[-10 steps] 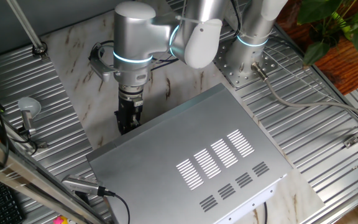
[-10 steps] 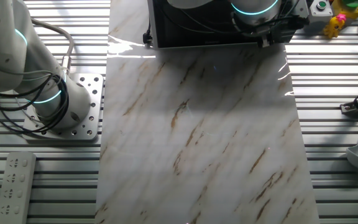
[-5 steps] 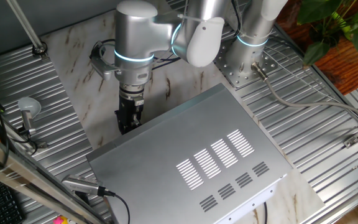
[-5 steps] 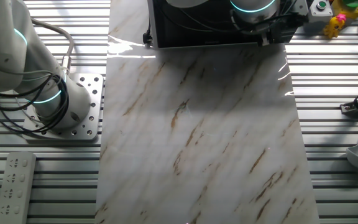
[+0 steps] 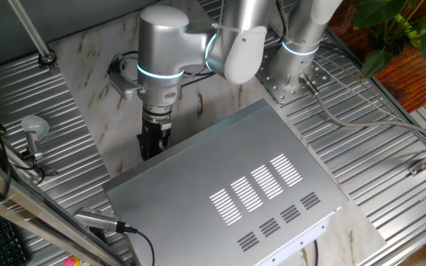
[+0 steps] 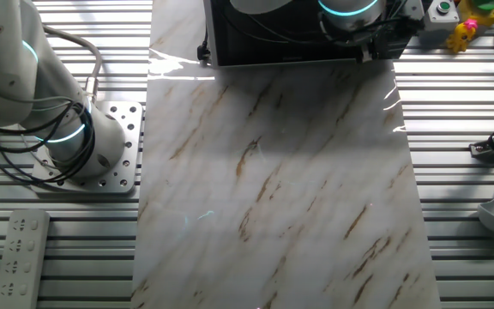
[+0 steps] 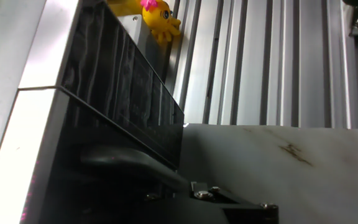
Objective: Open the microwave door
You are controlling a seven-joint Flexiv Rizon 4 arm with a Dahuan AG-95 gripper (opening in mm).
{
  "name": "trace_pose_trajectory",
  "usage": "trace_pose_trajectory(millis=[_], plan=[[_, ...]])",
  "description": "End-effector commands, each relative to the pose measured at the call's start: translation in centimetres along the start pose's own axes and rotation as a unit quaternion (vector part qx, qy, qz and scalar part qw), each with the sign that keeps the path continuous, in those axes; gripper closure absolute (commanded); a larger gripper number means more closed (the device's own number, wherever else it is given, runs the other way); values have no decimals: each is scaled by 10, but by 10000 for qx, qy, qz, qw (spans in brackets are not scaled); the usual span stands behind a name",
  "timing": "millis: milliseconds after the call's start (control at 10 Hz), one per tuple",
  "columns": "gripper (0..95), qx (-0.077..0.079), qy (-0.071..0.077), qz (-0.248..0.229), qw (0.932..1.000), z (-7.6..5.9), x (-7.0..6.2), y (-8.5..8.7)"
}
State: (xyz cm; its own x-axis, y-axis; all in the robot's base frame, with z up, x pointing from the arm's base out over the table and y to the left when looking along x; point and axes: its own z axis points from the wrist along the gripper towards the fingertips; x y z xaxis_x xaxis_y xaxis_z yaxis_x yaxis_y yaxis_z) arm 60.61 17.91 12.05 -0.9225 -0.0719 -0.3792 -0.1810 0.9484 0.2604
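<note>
- Silver-grey sheet metal makes up the microwave, which sits on the marble-patterned board of the counter, its slotted top panel facing one fixed camera.
- Black and glassy, the microwave door faces the open stretch of marble in the other fixed view; the hand view shows its dark face running away at an angle.
- The arm reaches down at the front corner of the box, with the end effector low beside the door edge.
- Whether its fingers are spread or pressed together cannot be told; the hand view shows only a dark rounded part against the door.
- A yellow toy with a pink flower sits on the ribbed metal behind the box.
- A white power strip lies on the ribbed surface near the arm's base.
</note>
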Motion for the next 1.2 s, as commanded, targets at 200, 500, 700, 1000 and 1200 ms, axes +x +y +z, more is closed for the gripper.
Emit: trace_pose_trajectory(millis=[200,500,700,1000,1200], plan=[[760,-140,-34,-4,9999,4,-5,1],[760,-55,66,-51,10000,3,-7,1],[760,-57,24,-223,9997,9,-4,-9],[760,-118,90,-295,9995,2,-2,-18],[760,-176,231,-523,9982,-3,0,-21]])
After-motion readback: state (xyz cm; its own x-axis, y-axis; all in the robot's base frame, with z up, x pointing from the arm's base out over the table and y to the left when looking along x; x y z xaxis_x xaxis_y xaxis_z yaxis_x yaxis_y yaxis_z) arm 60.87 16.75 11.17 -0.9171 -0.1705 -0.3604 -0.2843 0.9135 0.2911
